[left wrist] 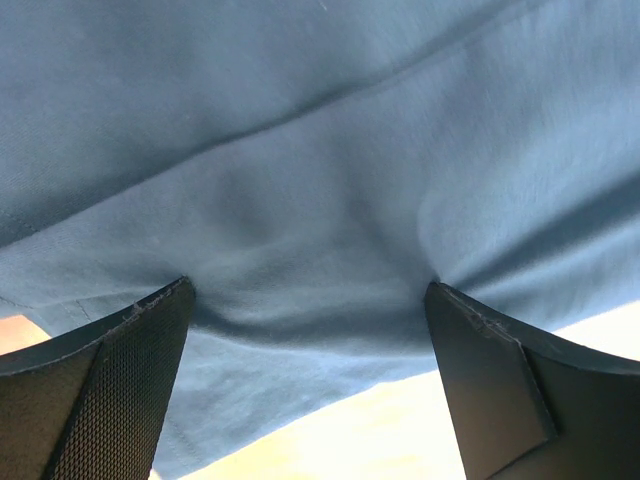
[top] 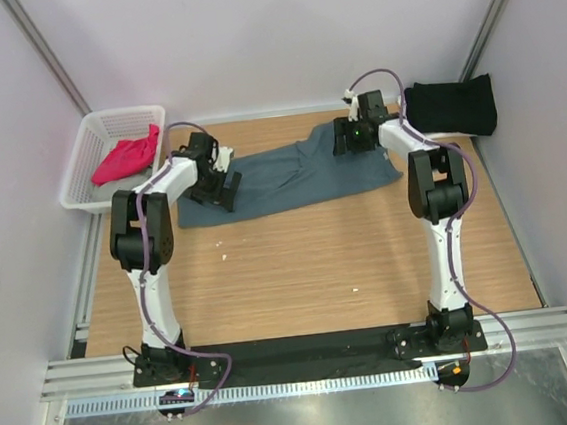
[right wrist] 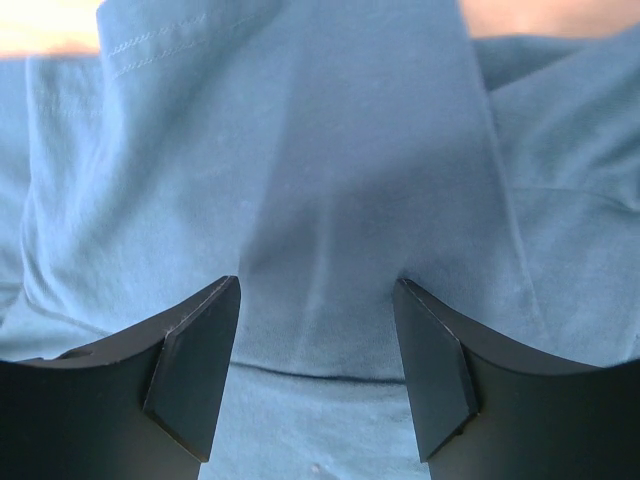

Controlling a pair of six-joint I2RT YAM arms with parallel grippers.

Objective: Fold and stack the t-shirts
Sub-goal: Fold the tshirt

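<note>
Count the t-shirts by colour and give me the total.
Slate blue-grey t-shirt: 1
Black t-shirt: 1
Magenta-pink t-shirt: 1
Light grey t-shirt: 1, mostly hidden under the pink one in the basket
Total: 4

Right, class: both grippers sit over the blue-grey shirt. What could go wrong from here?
The left gripper and right gripper stand open on the rumpled blue-grey t-shirt; closing there might pinch a bunched fold, leaving creases. The black t-shirt lies near the right gripper, so a swing might nudge it.
</note>
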